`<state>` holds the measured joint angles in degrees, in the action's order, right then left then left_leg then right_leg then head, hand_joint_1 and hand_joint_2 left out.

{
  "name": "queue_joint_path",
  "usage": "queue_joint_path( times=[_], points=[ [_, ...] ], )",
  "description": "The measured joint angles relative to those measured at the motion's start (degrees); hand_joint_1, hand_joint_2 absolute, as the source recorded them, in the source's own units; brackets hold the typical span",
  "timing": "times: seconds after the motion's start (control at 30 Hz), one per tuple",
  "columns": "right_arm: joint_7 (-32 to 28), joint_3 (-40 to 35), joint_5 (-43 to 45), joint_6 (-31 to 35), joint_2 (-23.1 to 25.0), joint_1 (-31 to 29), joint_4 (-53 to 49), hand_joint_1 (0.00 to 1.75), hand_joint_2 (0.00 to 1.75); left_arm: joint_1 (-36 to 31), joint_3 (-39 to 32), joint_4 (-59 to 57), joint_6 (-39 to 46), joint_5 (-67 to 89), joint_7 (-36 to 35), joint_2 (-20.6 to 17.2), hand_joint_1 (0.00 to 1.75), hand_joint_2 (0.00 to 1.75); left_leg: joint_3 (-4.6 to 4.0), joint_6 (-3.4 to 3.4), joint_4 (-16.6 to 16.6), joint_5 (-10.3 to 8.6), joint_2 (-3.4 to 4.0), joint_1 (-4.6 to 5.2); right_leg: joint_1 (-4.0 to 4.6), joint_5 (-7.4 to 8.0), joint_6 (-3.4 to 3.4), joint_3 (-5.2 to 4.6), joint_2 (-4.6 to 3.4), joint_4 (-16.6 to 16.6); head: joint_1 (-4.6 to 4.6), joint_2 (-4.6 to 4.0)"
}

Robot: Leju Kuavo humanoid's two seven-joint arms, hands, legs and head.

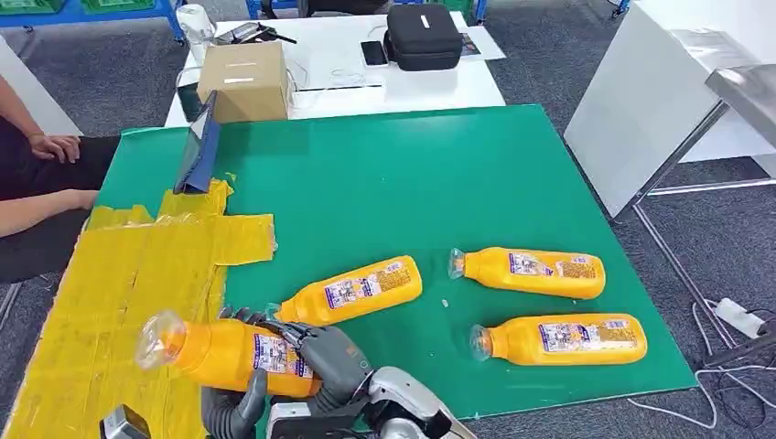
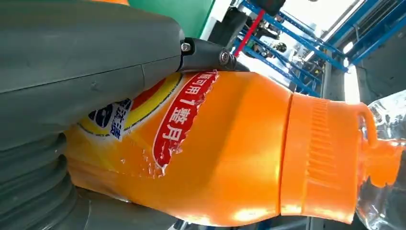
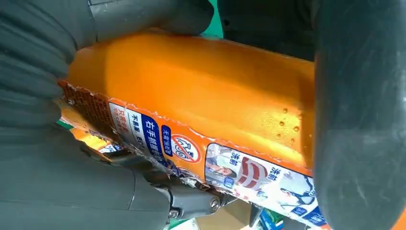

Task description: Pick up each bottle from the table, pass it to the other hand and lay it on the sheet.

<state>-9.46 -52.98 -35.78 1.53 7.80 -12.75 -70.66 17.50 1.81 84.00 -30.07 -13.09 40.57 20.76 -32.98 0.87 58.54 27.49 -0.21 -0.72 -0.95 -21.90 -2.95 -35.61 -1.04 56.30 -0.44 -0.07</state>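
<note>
An orange bottle (image 1: 224,352) with a clear cap lies sideways in the air over the right edge of the yellow sheet (image 1: 119,274), cap pointing left. My right hand (image 1: 329,358) grips its base end from above. My left hand (image 1: 233,407) holds it from below. The left wrist view has the bottle (image 2: 230,153) under my left hand's finger (image 2: 86,62). In the right wrist view my right hand (image 3: 48,158) wraps the labelled bottle (image 3: 201,105). Three more orange bottles lie on the green mat: one (image 1: 357,290) just behind the held one, two (image 1: 535,272) (image 1: 563,338) to the right.
A person's arms (image 1: 46,146) rest at the table's left edge. A blue folder (image 1: 199,151) leans at the sheet's far end. A cardboard box (image 1: 245,80) and a black case (image 1: 423,37) sit on the white table behind. A white table (image 1: 659,101) stands at the right.
</note>
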Motion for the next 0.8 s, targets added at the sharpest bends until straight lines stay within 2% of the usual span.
queue_joint_path(
  times=[0.3,0.33,0.43,0.5,0.57,0.6,0.73,0.8],
  points=[
    [0.1,-0.4,0.1,0.1,-0.1,-0.3,0.6,1.75,1.75,0.0,-0.2,0.1,0.9,-0.1,0.0,0.0,1.75,1.75,0.01,0.00,0.0,0.00,0.00,0.00,0.00,0.00,0.00,-0.01,0.00,0.0,0.00,0.00],
    [0.2,-0.4,0.1,0.4,-0.1,-0.3,0.6,0.02,1.75,0.0,-0.2,0.4,1.9,0.8,0.0,0.0,1.75,1.75,0.00,0.00,0.0,0.00,0.00,0.00,0.00,0.00,0.00,-0.02,0.00,0.0,0.00,0.00],
    [0.9,-0.3,-1.6,3.1,-0.7,-0.1,-0.3,0.00,1.75,0.1,-0.2,4.1,8.0,9.3,0.0,0.0,1.75,1.75,-0.01,0.00,0.0,-0.01,-0.01,0.00,0.00,0.00,0.00,-0.03,0.00,0.0,0.00,0.00],
    [2.1,0.1,-4.4,6.0,-1.5,0.4,-2.6,0.00,1.75,-0.3,0.3,8.5,18.1,17.7,-0.2,-0.9,1.75,1.75,-0.02,0.00,0.0,-0.01,-0.01,0.00,0.00,0.01,0.00,-0.04,0.00,0.0,0.02,0.00],
    [3.1,0.9,-5.3,7.1,-2.5,0.9,-5.9,0.00,1.75,-1.5,2.5,12.2,33.1,24.3,-0.3,-3.7,1.75,1.75,-0.02,0.00,0.0,-0.01,0.01,0.00,0.00,0.02,-0.01,-0.05,-0.01,0.0,0.02,0.00],
    [3.3,1.3,-5.3,7.2,-3.1,1.2,-7.5,0.00,1.75,-2.1,2.9,13.4,36.7,24.9,-0.3,-5.2,1.75,1.75,-0.01,0.00,0.0,-0.01,0.00,0.00,0.01,0.02,-0.01,-0.05,-0.01,0.0,-0.02,0.00],
    [3.6,2.0,-5.3,7.3,-4.3,1.5,-10.4,0.00,1.75,-2.9,4.1,16.5,37.5,25.8,-0.3,-7.5,1.75,1.75,-0.03,-0.01,0.0,-0.02,-0.02,-0.05,0.06,0.01,0.01,-0.05,0.01,0.0,0.00,0.00],
    [3.6,2.3,-4.7,7.6,-4.8,1.7,-11.5,0.00,1.75,-3.2,4.8,17.2,40.4,28.0,-0.3,-8.7,1.75,1.75,-0.03,-0.01,0.0,-0.02,-0.02,-0.05,0.04,0.01,0.00,-0.05,0.00,0.0,0.00,0.00]
  ],
)
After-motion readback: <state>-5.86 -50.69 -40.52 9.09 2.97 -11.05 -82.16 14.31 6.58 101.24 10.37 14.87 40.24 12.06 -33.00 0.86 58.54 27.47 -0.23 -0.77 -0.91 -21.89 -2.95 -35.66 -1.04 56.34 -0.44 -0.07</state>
